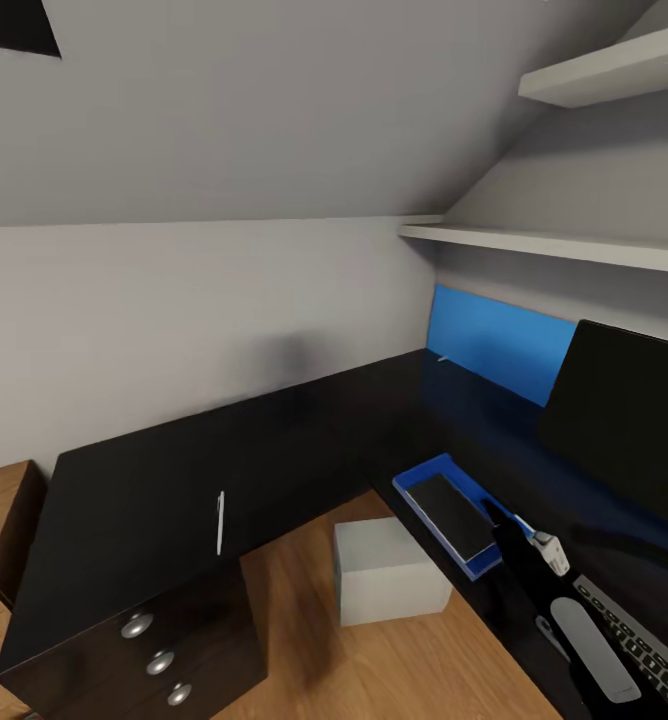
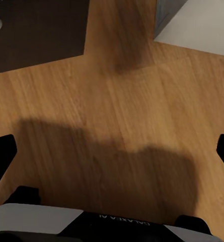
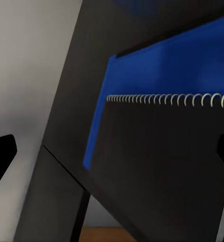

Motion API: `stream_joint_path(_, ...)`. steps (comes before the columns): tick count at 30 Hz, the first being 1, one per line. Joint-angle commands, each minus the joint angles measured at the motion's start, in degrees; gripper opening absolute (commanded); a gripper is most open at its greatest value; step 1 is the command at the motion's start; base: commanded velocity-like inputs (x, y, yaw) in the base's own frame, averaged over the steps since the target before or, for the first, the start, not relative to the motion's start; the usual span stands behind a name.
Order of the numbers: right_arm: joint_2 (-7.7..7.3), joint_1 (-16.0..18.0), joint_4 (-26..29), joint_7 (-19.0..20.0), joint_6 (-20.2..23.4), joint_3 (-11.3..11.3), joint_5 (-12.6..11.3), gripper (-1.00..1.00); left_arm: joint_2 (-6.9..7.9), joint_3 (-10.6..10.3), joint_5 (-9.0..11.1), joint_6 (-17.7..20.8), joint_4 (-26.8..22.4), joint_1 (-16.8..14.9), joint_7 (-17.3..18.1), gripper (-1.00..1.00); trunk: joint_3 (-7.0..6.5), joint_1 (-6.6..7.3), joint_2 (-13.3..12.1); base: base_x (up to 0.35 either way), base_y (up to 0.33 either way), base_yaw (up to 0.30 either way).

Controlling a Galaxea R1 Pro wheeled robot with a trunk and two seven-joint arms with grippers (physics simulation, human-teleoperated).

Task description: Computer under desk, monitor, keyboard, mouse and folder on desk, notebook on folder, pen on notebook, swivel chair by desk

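Keyboard [image 1: 642,648] cut off, monitor [image 1: 629,420] cropped, pen [image 1: 220,522] faint

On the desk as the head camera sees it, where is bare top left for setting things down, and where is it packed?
The desk is bare from the pen along the wall to the corner. Another free strip lies between the blue notebook and the blue back panel. It is crowded at the right: notebook, right hand, keyboard and monitor sit close together.

One desk [image 1: 174,480], one pen [image 1: 220,522], one computer [image 1: 386,572], one monitor [image 1: 629,420], one keyboard [image 1: 639,640], three knobs [image 1: 160,662].
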State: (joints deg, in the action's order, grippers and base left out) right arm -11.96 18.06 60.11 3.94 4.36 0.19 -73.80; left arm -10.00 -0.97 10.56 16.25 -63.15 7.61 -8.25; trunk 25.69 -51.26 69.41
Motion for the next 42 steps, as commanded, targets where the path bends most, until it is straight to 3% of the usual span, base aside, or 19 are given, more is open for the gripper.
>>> stream_joint_path(1, -0.02, 0.03, 0.06, 0.16, 0.15, 0.07, -0.55, 1.0, 0.0, -0.09, 0.6, 0.26, -0.13, 0.02, -0.42, 1.0, -0.13, 0.22, -0.37, 0.0, -0.004, 0.0)
stream_joint_path(6, 0.15, 0.02, 0.58, -0.01, 0.07, 1.03, 1.88, 1.0, 0.0, -0.09, 0.55, 0.24, -0.13, -0.01, -0.57, 1.0, -1.03, 1.31, -2.37, 0.0, -0.002, 0.0)
stream_joint_path(9, 0.66, 0.02, 4.02, -2.13, 0.04, 4.59, 9.2, 1.0, 0.0, -0.09, 0.52, 0.17, -0.4, 0.01, -0.64, 1.0, -1.57, 1.97, -3.58, 0.0, 0.0, 0.0)
stream_joint_path(10, 0.9, 0.0, 6.61, -4.78, 0.13, 5.94, 12.1, 1.0, 0.0, -0.04, 0.52, -0.19, -0.87, 0.02, -0.57, 1.0, -1.75, 2.19, -3.98, 0.0, 0.0, 0.0)
stream_joint_path(11, 1.29, 0.01, 11.3, -11.17, 0.56, 8.24, 16.14, 1.0, 0.0, 0.02, 0.52, -2.18, -2.01, 0.03, -0.45, 1.0, -1.92, 2.41, -4.38, 0.0, 0.0, 0.0)
stream_joint_path(12, 1.57, 0.02, 17.12, -21.73, 2.68, 12.77, 19.82, 1.0, 1.31, -0.02, 0.59, -6.63, -3.82, 0.0, -0.4, 1.0, -2.1, 2.63, -4.78, 0.0, 0.0, 0.0)
stream_joint_path(13, 1.72, 0.05, 21.6, -31.4, 6.52, 17.64, 21.58, 1.0, 2.28, -0.06, 0.7, -9.1, -6.51, 0.02, -0.32, 1.0, -2.28, 2.85, -5.18, 0.0, 0.0, 0.0)
stream_joint_path(14, 1.81, 0.08, 23.33, -34.92, 8.37, 19.39, 22.04, 1.0, 2.53, -0.07, 0.73, -9.71, -8.01, 0.03, -0.31, 1.0, -2.46, 3.07, -5.58, 0.0, 0.0, 0.0)
stream_joint_path(17, 2.78, 0.11, 25.86, -38.8, 10.59, 21.95, 22.55, 1.0, 2.84, -0.06, 0.82, -10.35, -11.4, 0.15, -0.29, 1.0, -3.0, 3.73, -6.78, 0.0, 0.0, 0.0)
stream_joint_path(18, 6.15, 0.13, 26.99, -40.67, 11.12, 24.14, 22.95, 1.0, 3.0, -0.01, 0.86, -10.69, -13.91, 1.4, -0.28, 1.0, -3.18, 3.95, -7.18, 0.0, 0.0, 0.0)
stream_joint_path(21, 8.7, 0.13, 27.24, -41.23, 10.99, 24.73, 23.25, 1.0, 3.22, 0.1, 0.87, -10.78, -15.35, 2.32, -0.28, 1.0, -3.72, 4.61, -8.39, 0.0, 0.0, 0.0)
stream_joint_path(23, 11.51, 0.19, 27.31, -41.71, 11.81, 25.04, 24.22, 1.0, 4.61, 0.2, 1.31, -10.85, -18.27, 3.54, -0.23, 1.0, -4.08, 5.05, -9.19, 0.0, 0.0, 0.0)
stream_joint_path(24, 11.95, 0.25, 27.21, -41.86, 12.39, 25.1, 24.66, 1.0, 5.02, 0.21, 1.59, -10.85, -18.9, 3.88, -0.22, 1.0, -4.26, 5.27, -9.59, 0.0, 0.0, 0.0)
stream_joint_path(26, 12.8, 0.55, 26.0, -42.58, 15.8, 25.15, 26.43, 1.0, 6.21, 0.24, 2.87, -10.87, -20.37, 4.8, -0.2, 1.0, -4.62, 5.71, -10.39, 0.0, 0.0, 0.0)
stream_joint_path(27, 13.49, 1.21, 21.69, -43.05, 22.32, 25.07, 28.94, 1.0, 7.27, 0.25, 5.29, -10.88, -21.48, 5.5, -0.19, 1.0, -4.8, 5.93, -10.79, 0.0, 0.0, 0.0)
stream_joint_path(30, 13.69, 1.47, 17.33, -43.45, 21.38, 25.0, 29.89, 1.0, 7.63, 0.26, 6.34, -10.88, -21.84, 5.73, -0.24, 1.0, -5.34, 6.58, -12.0, 0.0, 0.0, 0.0)
stream_joint_path(34, 13.86, 1.58, 15.72, -44.21, 18.12, 25.72, 30.34, 1.0, 7.76, 0.26, 6.76, -10.83, -21.87, 5.81, -0.26, 1.0, -6.05, 7.46, -13.6, 0.0, 0.0, 0.0)
stream_joint_path(38, 14.39, 1.6, 15.2, -49.5, 16.68, 30.68, 31.06, 1.0, 7.8, 0.3, 6.89, -10.84, -18.46, 5.83, -0.35, 1.0, -6.77, 8.34, -15.21, 0.0, 0.0, 0.027)
stream_joint_path(42, 14.48, 1.62, 15.03, -51.22, 16.08, 33.39, 31.52, 1.0, 7.83, 0.57, 6.63, -11.15, -12.01, 5.84, -0.25, 1.0, -7.49, 9.22, -16.81, 0.0, 0.0, 0.185)
